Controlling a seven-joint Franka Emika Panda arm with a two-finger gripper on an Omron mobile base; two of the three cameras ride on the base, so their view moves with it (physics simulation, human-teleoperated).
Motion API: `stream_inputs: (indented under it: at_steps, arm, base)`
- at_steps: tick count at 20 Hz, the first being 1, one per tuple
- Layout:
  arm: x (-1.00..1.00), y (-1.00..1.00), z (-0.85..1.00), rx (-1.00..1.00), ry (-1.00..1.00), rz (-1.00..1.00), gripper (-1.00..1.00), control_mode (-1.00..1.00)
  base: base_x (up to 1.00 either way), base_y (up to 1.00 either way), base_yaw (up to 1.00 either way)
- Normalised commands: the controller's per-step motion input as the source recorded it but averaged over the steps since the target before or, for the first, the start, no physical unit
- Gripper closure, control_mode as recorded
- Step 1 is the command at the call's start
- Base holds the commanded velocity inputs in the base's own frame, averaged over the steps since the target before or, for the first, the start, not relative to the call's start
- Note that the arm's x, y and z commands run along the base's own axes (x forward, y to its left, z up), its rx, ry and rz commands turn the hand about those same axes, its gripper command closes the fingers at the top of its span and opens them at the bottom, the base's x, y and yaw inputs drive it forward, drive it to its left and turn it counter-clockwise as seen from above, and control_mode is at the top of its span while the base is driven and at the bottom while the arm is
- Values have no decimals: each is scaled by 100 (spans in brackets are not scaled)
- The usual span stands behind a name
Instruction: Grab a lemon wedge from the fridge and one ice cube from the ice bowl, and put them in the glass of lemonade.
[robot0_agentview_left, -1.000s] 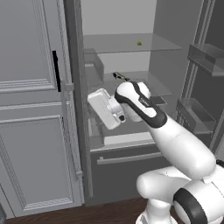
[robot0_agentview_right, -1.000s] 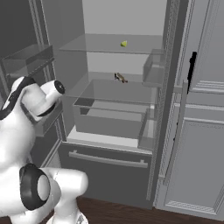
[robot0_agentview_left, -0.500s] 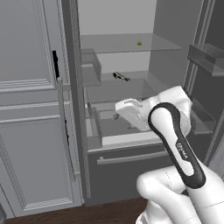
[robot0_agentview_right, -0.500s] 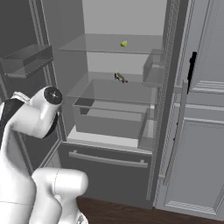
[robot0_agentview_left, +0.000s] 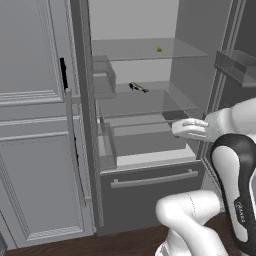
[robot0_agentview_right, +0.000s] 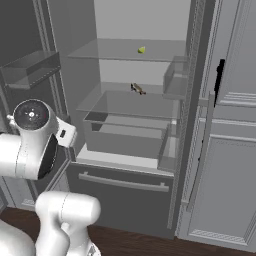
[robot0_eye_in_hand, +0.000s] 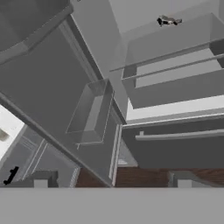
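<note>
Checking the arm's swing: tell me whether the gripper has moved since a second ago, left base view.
Yes. The gripper has swung right across the open fridge, from beside its left door edge to its right side, level with the drawer; jaws open.

Dark grey fridge (robot0_agentview_left: 210, 60), yellow lemon wedge (robot0_agentview_left: 159, 49), pale grey handle (robot0_agentview_left: 152, 179), dark brown floor (robot0_agentview_right: 130, 242)

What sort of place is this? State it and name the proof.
Most likely a kitchen: an open fridge with clear shelves, a lemon wedge on its top shelf, and light grey panelled cabinets beside it.
</note>
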Motion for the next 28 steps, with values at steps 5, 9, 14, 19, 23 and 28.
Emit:
stream_inputs:
  at_steps: [5,9,14,19,23,28]
  arm:
    - [-43,-79,12,-27,0,-17,-100,-100]
    - [-1,-5,0,-24,0,-11,-100,-100]
    - [0,0,-1,-21,0,-8,-100,-100]
    - [0,0,-4,-6,0,0,-100,-100]
    - [0,0,0,0,0,0,-100,-100]
    - [0,0,-1,0,0,0,-100,100]
  base:
    - [0,0,0]
    - [0,0,0]
    - [0,0,0]
    - [0,0,0]
    - [0,0,0]
    - [0,-3,0]
